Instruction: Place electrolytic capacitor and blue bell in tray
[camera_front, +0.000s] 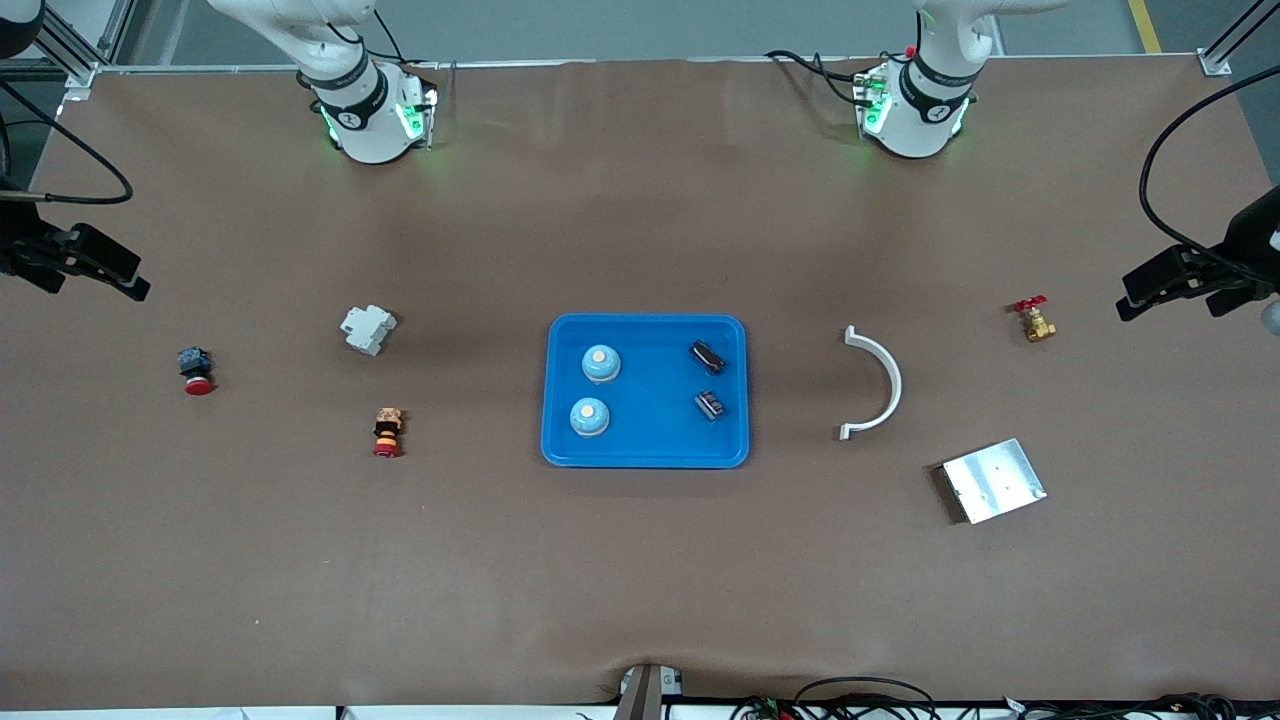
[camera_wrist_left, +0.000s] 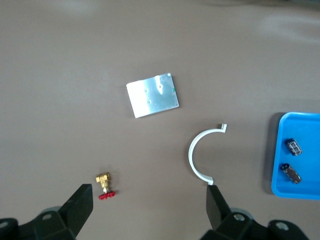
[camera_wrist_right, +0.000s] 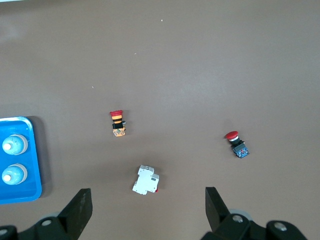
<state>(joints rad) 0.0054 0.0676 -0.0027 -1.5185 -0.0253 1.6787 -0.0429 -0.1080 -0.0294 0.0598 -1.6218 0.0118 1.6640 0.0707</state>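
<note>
In the middle of the table lies the tray (camera_front: 645, 452), a shallow bright-blue rectangle with rounded corners and a raised rim, well apart from both grippers. The left gripper (camera_wrist_left: 150, 212) hangs at the left arm's end of the table, above the cloth near a small brass valve (camera_front: 1036, 321) with a red handle, its fingers spread wide and holding nothing. The right gripper (camera_wrist_right: 148, 212) hangs at the right arm's end, above the cloth near a white breaker block (camera_front: 368, 329), its fingers likewise spread wide and empty. The right arm waits; the left arm moves slowly.

Inside the tray, on the side toward the right arm, stand two blue bells (camera_front: 601, 364) and (camera_front: 589, 417), each a pale-blue dome with a light button on top, one nearer the front camera than the other. On the side toward the left arm lie two electrolytic capacitors (camera_front: 708, 356) and (camera_front: 709, 405), small dark cylinders on their sides, apart from each other and from the bells.

Between the tray and the left gripper sits a white curved bracket (camera_front: 882, 382); nearer the front camera than it lies a flat silver plate (camera_front: 993, 480). Toward the right arm's end sit a red-capped push button on a dark blue body (camera_front: 196, 370) and another red-capped button with orange and black bands (camera_front: 387, 432).
</note>
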